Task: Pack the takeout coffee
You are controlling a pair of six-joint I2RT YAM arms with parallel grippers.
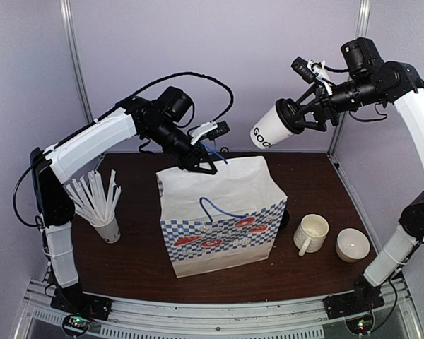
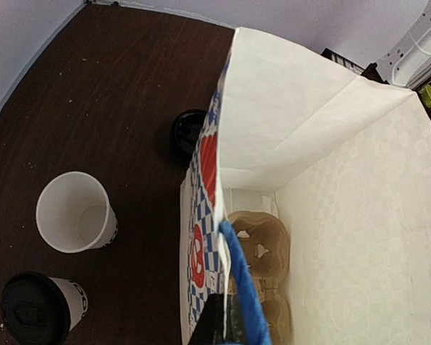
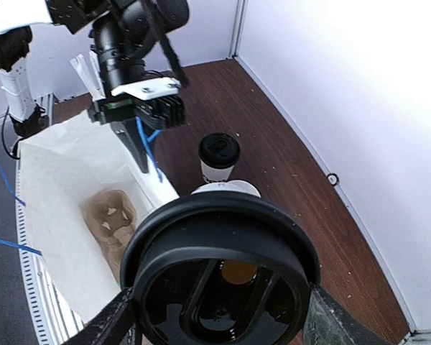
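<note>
My right gripper (image 1: 291,119) is shut on a white takeout cup (image 1: 268,131) with dark lettering, held tilted, high above the table to the right of the bag. In the right wrist view its black lid (image 3: 223,266) fills the space between my fingers (image 3: 118,320). My left gripper (image 1: 201,161) is shut on the rear top edge and blue handle of the white paper bag (image 1: 222,212); it also shows in the left wrist view (image 2: 230,323). A brown cardboard carrier (image 2: 262,241) lies empty inside the bag. Behind the bag stand a lidded cup (image 2: 39,309), an open lettered cup (image 2: 75,212) and a loose black lid (image 2: 187,133).
A cream mug with a handle (image 1: 311,233) and a low white cup (image 1: 353,245) stand right of the bag. A white cup of straws (image 1: 106,226) stands at the left. The walls close in behind and at the right.
</note>
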